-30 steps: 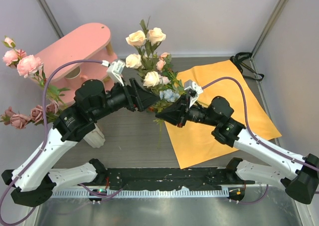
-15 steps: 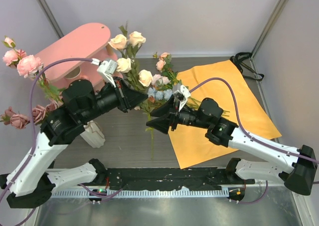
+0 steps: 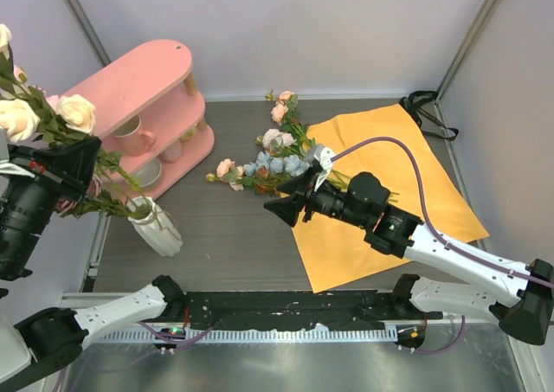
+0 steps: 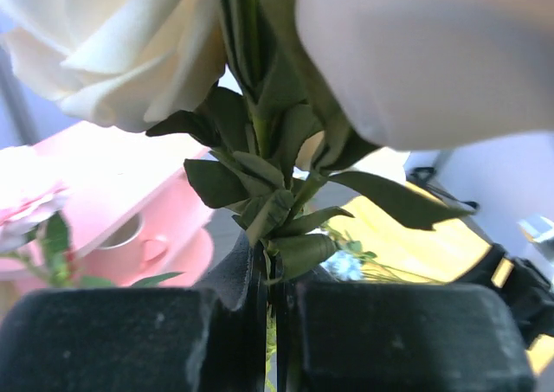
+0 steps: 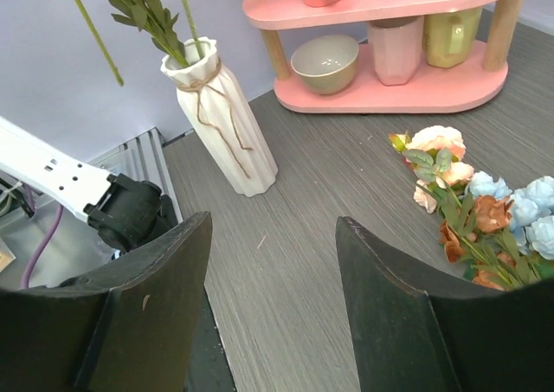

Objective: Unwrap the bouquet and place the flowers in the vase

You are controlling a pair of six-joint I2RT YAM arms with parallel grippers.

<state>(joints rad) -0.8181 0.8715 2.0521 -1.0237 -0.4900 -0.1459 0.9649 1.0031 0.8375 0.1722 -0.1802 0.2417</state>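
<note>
Left gripper (image 4: 275,323) clamped on cream roses (image 3: 76,108) (blooms up-left, stems slanting down-right toward vase (image 3: 158,229)) | right gripper (image 5: 268,305) fingers apart, empty | loose flowers (image 3: 270,163) lie crosswise, heads left.

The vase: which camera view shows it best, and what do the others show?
The right wrist view: the vase stands whole and unobstructed, twine round its neck. The top external view shows it from above, leaves over its rim. The left wrist view misses it.

A pink tiered shelf (image 3: 143,89) stands at ten o'clock on the grey table (image 3: 225,236). Its bottom tier holds a bowl (image 5: 325,63), a pink cup (image 5: 394,50) and a yellow mug (image 5: 452,33). A pink mug (image 3: 137,138) sits one tier up.
</note>
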